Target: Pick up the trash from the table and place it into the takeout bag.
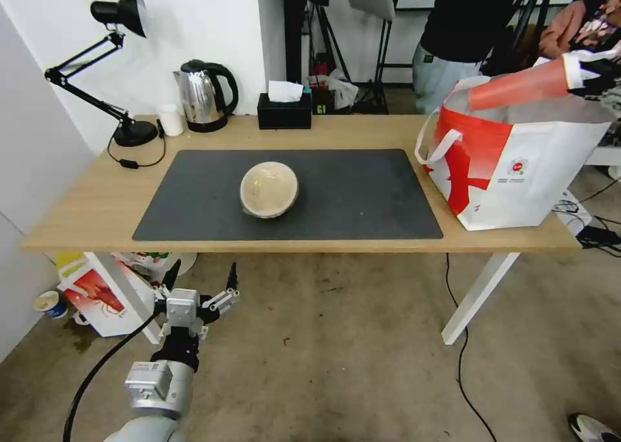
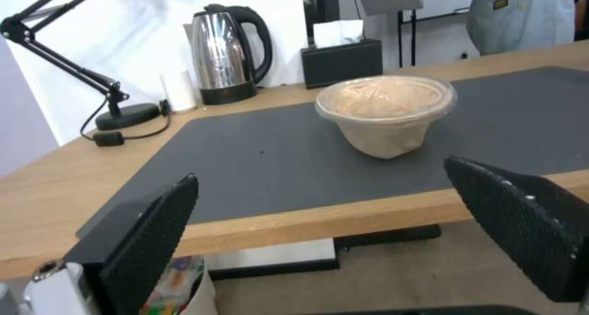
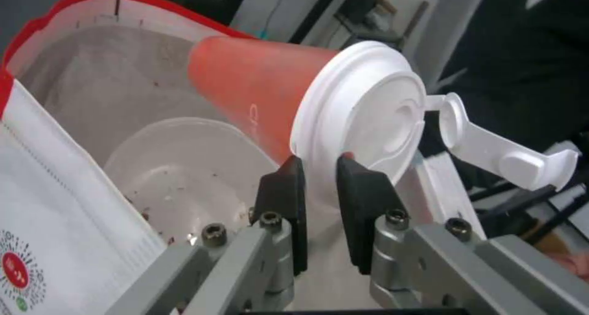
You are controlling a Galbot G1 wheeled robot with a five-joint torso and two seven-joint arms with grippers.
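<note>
Over takeout bag (image 3: 43,186), right tool (image 3: 319,186) pinches red cup (image 3: 257,89) by its lid rim

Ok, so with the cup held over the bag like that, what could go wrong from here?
The right gripper pinches only the lid rim of the tilted red cup, so the lid could pop off or the cup could slip. The lid's sip flap is open, so dregs might spill. The white bowl already lies in the takeout bag, so the cup may land on it.
</note>
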